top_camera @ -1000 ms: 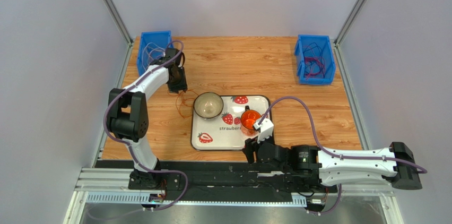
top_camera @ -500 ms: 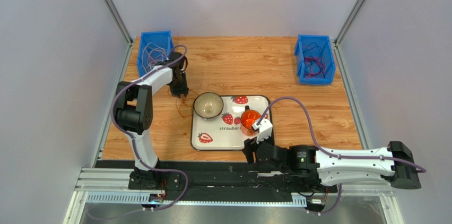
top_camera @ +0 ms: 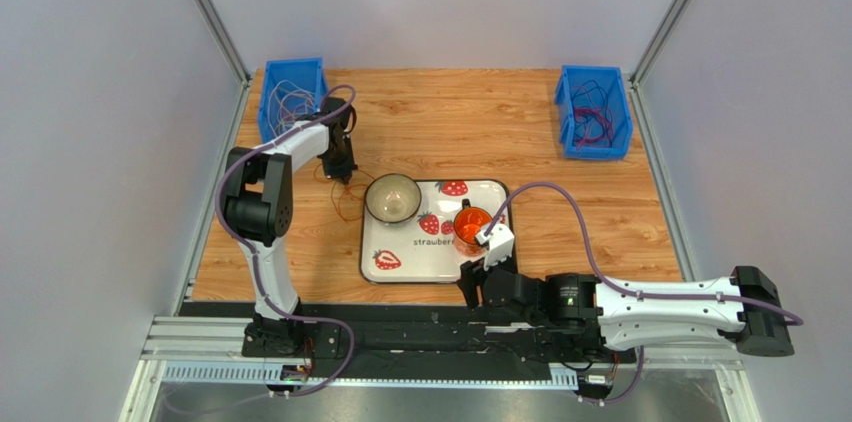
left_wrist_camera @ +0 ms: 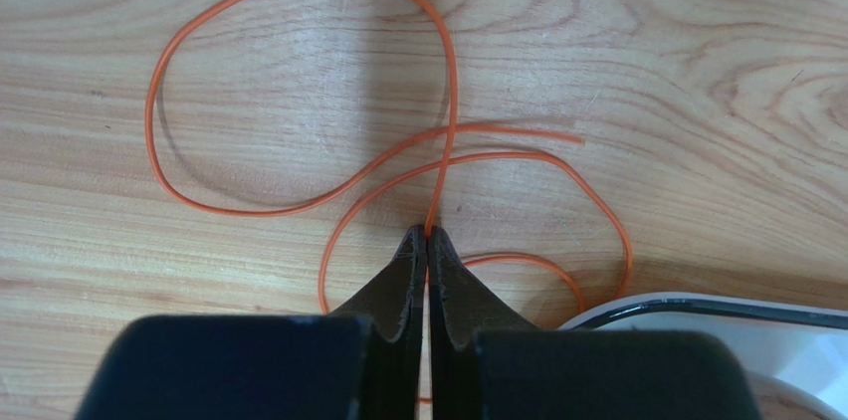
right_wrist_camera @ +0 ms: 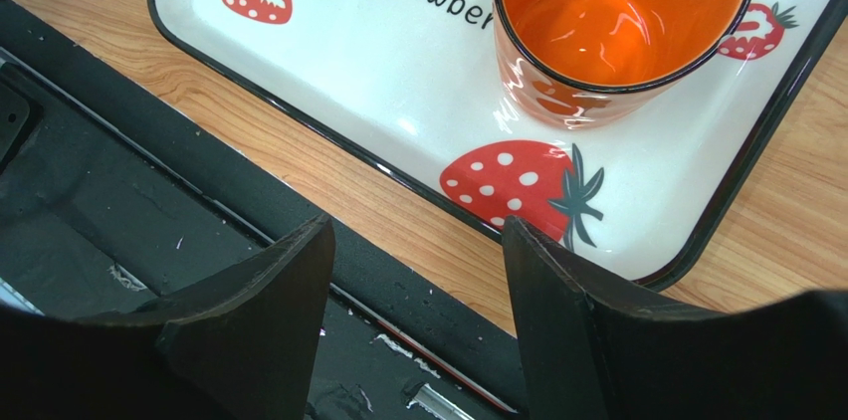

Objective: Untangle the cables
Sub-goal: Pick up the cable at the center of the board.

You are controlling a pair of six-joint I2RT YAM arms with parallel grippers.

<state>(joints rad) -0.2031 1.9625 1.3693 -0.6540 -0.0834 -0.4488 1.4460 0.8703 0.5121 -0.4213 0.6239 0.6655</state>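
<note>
Orange cable lies in loose loops on the wooden table, just beside the strawberry tray. The left gripper is pinched closed on one strand of it. The right gripper hangs with jaws apart above the tray's near edge, holding nothing, near an orange cup.

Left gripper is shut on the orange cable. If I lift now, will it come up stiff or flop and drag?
Probably floppy: the orange cable lies in loose, curling loops, so it should sag from the left gripper. Likely very light, being so thin. One loop runs close to the tray rim and may snag there.
</note>
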